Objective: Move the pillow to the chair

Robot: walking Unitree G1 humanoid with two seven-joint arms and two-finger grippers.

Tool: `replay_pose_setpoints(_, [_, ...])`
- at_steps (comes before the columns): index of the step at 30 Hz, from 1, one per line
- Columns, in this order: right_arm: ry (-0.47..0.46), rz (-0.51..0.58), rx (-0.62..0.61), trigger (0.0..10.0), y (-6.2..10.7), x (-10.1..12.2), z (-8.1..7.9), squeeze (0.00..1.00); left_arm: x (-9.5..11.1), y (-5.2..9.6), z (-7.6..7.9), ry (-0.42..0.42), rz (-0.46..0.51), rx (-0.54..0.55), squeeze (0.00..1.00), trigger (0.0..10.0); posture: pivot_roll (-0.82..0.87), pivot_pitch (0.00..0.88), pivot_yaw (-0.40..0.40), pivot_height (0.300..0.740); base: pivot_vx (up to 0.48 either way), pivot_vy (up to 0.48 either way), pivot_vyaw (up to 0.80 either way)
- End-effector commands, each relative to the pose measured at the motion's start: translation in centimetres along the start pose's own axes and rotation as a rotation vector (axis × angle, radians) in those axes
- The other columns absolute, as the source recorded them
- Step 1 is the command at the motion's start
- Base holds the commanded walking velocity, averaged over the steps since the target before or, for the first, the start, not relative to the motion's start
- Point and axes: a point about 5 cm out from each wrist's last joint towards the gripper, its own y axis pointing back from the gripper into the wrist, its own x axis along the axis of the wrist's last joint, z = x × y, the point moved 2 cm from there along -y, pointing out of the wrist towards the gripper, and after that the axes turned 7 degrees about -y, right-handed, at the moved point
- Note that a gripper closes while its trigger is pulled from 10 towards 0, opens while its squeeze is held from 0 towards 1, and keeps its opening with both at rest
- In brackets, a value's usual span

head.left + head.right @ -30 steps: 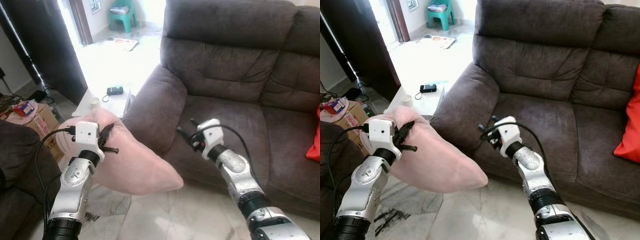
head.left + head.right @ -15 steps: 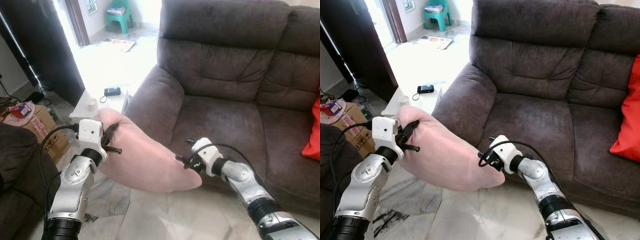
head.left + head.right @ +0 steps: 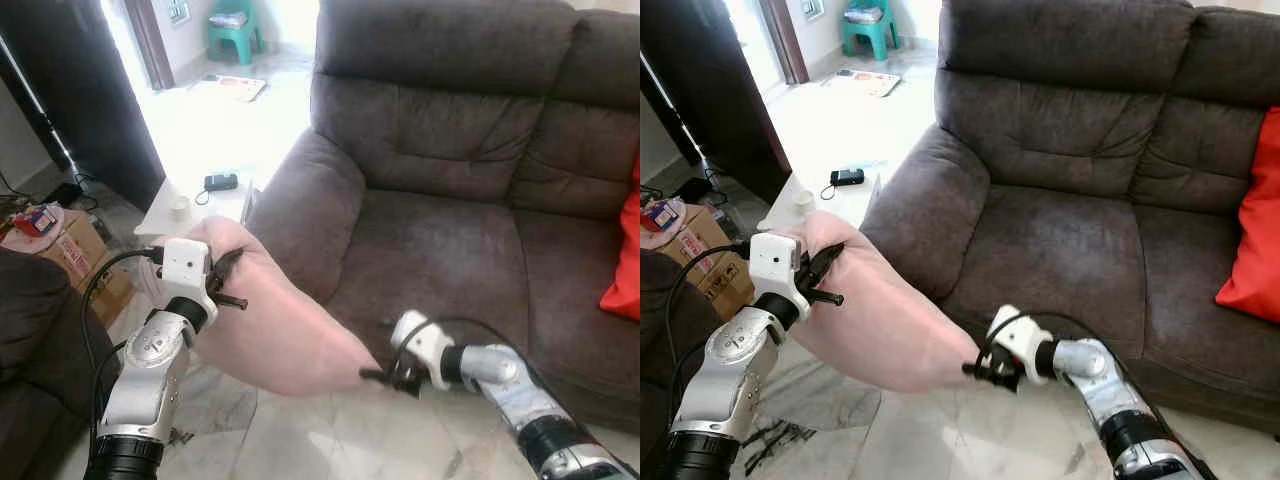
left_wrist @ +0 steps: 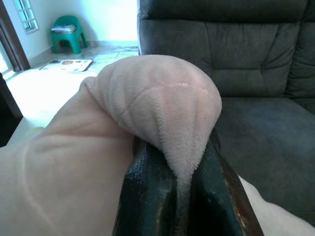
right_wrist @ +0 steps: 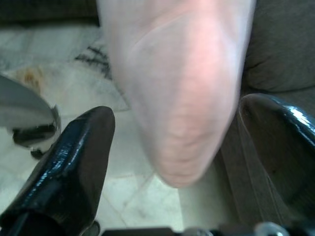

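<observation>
Left arm raised, left gripper [image 4: 183, 196] clamped tight on a fold of the pillow [image 3: 285, 335], right arm stretched low, right gripper [image 5: 179, 147] fingers spread wide at its far corner

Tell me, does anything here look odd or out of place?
The pink pillow hangs in the air beside the sofa, not on any seat. The left gripper pinches one corner; the pillow sags toward the floor, its low corner between the open fingers of the right gripper. Nothing looks spilled or damaged.
</observation>
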Motion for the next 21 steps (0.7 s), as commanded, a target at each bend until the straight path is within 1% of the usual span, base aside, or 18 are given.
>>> replay_pose_setpoints(1, [0.035, -0.031, -0.027, 10.0, 0.0, -0.3, 0.2, 0.00, 2.8, -0.3, -0.1, -0.022, 0.114, -0.007, 0.00, 10.0, 0.11, 0.058, 0.017, 0.740, 0.000, 0.000, 0.00])
replay_pose_setpoints(4, [0.037, -0.035, -0.039, 10.0, 0.0, -0.4, 0.3, 0.00, 2.8, -0.2, -0.1, -0.021, 0.113, -0.009, 0.00, 10.0, 0.11, 0.059, 0.016, 0.740, 0.000, 0.000, 0.00])
replay_pose_setpoints(8, [0.012, -0.021, -0.119, 10.0, -0.1, -0.1, 1.1, 0.00, 2.7, -0.2, -0.1, -0.019, 0.108, -0.012, 0.00, 10.0, 0.12, 0.058, 0.014, 0.740, 0.000, 0.000, 0.00])
replay_pose_setpoints(10, [0.011, -0.023, -0.115, 10.0, -0.1, -0.1, 1.1, 0.00, 2.7, -0.2, -0.1, -0.019, 0.108, -0.012, 0.00, 10.0, 0.12, 0.058, 0.014, 0.740, 0.000, 0.000, 0.00])
replay_pose_setpoints(16, [0.020, -0.071, -0.102, 10.0, -0.3, -0.9, 0.6, 0.00, 2.7, -0.2, -0.1, -0.020, 0.108, -0.010, 0.00, 10.0, 0.12, 0.059, 0.013, 0.740, 0.000, 0.000, 0.00])
replay_pose_setpoints(20, [0.002, -0.098, -0.067, 10.0, -0.6, -1.6, -0.2, 0.00, 2.7, -0.2, 0.0, -0.018, 0.108, -0.009, 0.00, 10.0, 0.12, 0.060, 0.013, 0.740, 0.000, 0.000, 0.00])
replay_pose_setpoints(21, [0.000, -0.118, -0.042, 10.0, -0.7, -2.0, -0.6, 0.00, 2.7, -0.2, 0.0, -0.017, 0.107, -0.010, 0.00, 10.0, 0.12, 0.060, 0.013, 0.740, 0.000, 0.000, 0.00])
